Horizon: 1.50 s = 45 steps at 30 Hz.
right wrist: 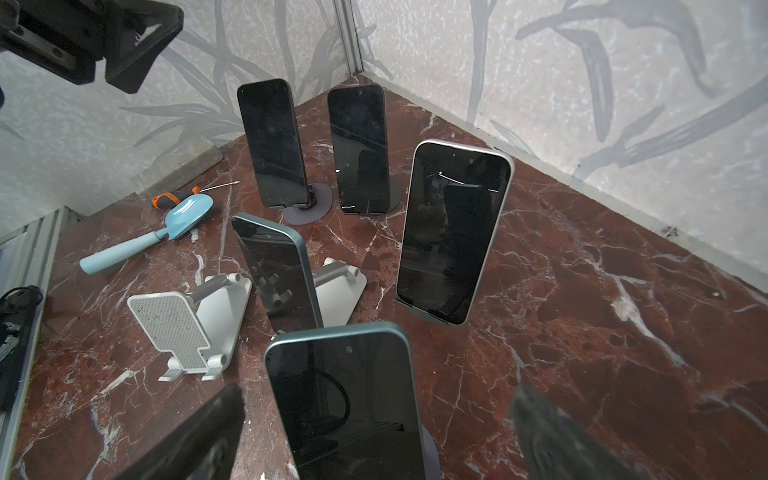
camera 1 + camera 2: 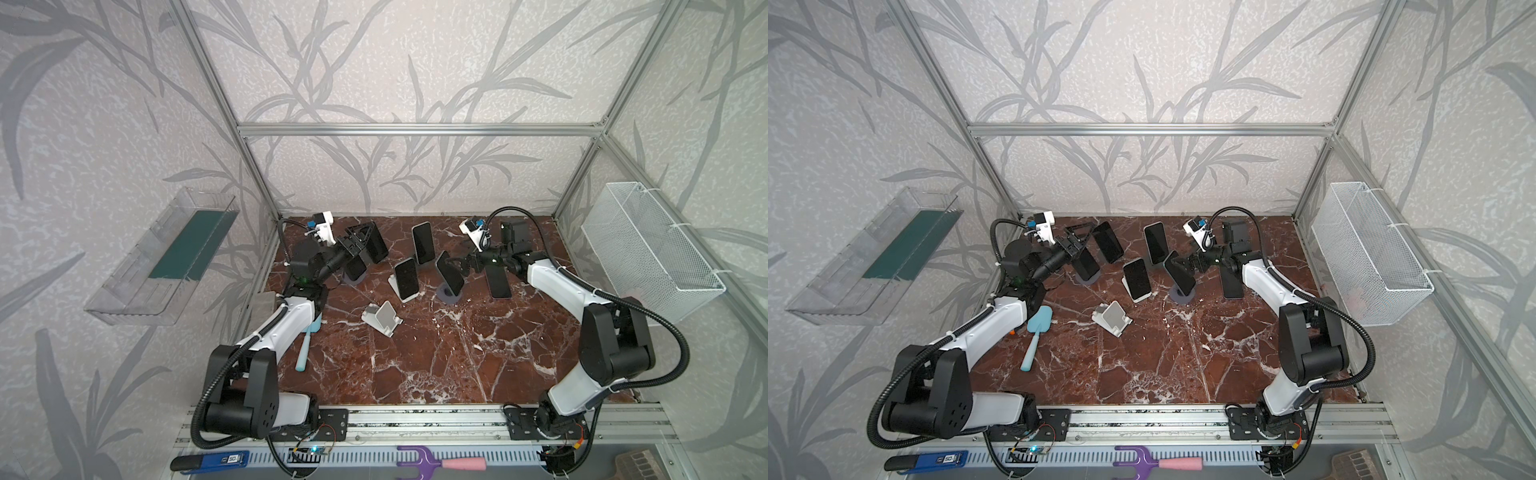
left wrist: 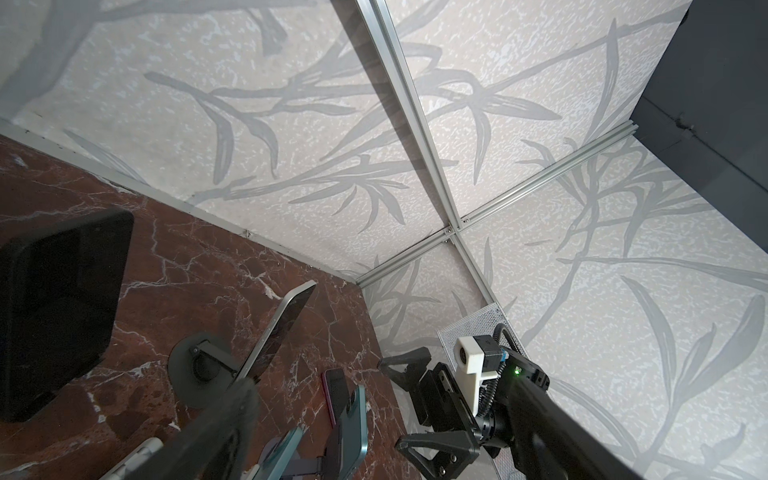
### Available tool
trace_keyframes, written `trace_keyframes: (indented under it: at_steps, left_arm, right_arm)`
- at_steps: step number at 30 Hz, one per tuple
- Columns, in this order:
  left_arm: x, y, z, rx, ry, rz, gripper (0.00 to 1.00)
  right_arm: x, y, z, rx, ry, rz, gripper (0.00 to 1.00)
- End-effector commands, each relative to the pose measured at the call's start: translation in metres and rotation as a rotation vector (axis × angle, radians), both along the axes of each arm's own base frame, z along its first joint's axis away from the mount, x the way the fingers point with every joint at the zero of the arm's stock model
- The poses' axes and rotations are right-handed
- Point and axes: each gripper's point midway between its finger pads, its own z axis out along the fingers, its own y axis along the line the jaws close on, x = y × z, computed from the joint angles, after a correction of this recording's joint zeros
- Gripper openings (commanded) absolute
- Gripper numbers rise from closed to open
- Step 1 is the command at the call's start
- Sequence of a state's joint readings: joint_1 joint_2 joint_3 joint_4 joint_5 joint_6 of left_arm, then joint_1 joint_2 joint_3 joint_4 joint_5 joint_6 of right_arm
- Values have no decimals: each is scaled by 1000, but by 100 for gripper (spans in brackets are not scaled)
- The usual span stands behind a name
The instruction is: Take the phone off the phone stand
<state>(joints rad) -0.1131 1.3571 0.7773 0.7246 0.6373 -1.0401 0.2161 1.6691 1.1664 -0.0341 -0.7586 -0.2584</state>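
Observation:
Several dark-screened phones stand on stands at the back of the marble table [image 2: 457, 365]. My right gripper [image 2: 455, 262] is open, and its fingers [image 1: 187, 440] straddle the teal-edged phone [image 1: 345, 399] on a round grey stand [image 2: 451, 296] without touching it. In both top views this phone [image 2: 1179, 274] leans back towards the gripper. My left gripper [image 2: 360, 243] is open at the back left. It hangs just above a phone [image 2: 355, 267] on a dark round stand [image 2: 353, 279], beside a black phone [image 2: 376, 245]. Nothing is held.
Further phones stand at the centre [image 2: 423, 243] and on a white stand [image 2: 406, 279]; another lies flat [image 2: 497, 280] under the right arm. An empty white stand [image 2: 382, 318], a blue trowel [image 2: 307, 345], a wire basket [image 2: 652, 249] and a clear bin [image 2: 162, 262] are nearby.

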Motion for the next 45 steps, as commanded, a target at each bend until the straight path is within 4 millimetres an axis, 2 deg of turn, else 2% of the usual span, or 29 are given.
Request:
trace_keyframes:
  at_steps: [1, 4, 6, 11, 31, 45]
  left_arm:
    - [-1, -4, 22, -9, -70, -25, 94]
    - [-5, 1, 28, -13, -97, 5, 94]
    - [-9, 2, 33, -5, -118, 14, 94]
    - [-11, 3, 38, -1, -137, 8, 94]
    - [-8, 5, 38, -31, -133, 0, 94]
    - [-7, 9, 40, -39, -135, 8, 94]
  right_arm:
    - [2, 8, 1, 18, 12, 27, 99]
    - [1, 13, 3, 25, 9, 40, 99]
    - [4, 15, -6, 24, 34, 44, 99]
    - [3, 19, -8, 36, 60, 71, 99]
    - [-5, 30, -30, -27, 87, 109, 99]
    - [5, 32, -42, -127, 23, 68, 99]
